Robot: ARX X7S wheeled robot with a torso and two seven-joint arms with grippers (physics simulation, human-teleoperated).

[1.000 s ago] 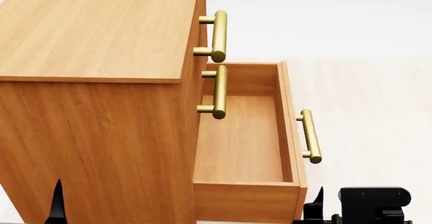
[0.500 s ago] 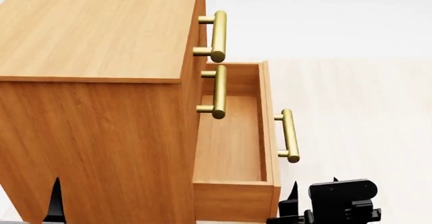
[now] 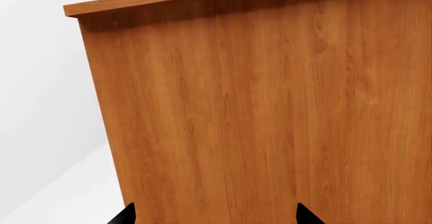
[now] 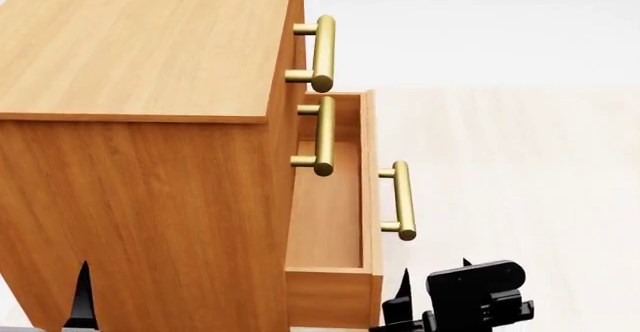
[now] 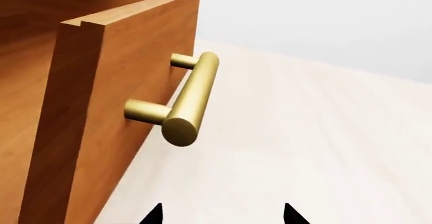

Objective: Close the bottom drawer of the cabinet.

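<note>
The cabinet (image 4: 150, 160) is an orange-brown chest that fills the left of the head view. Its bottom drawer (image 4: 330, 197) stands partly pulled out, with a brass bar handle (image 4: 403, 201) on its front. My right gripper (image 4: 436, 267) is open and empty, low beside the drawer front and below the handle. I cannot tell if it touches the front. In the right wrist view the right gripper (image 5: 223, 215) looks past the drawer front (image 5: 128, 57) and handle (image 5: 192, 95). My left gripper (image 3: 216, 216) is open and empty, facing the cabinet's side panel (image 3: 270, 113).
The two upper drawers are shut, and their brass handles (image 4: 323, 53) (image 4: 325, 136) jut out over the bottom drawer. Pale floor (image 4: 520, 167) lies to the right of the cabinet. One left fingertip (image 4: 82, 302) shows at the cabinet's lower left.
The bottom drawer has slid leftward into the cabinet, and its opening is much narrower. My right gripper has moved left along with the drawer front. The left gripper has not moved.
</note>
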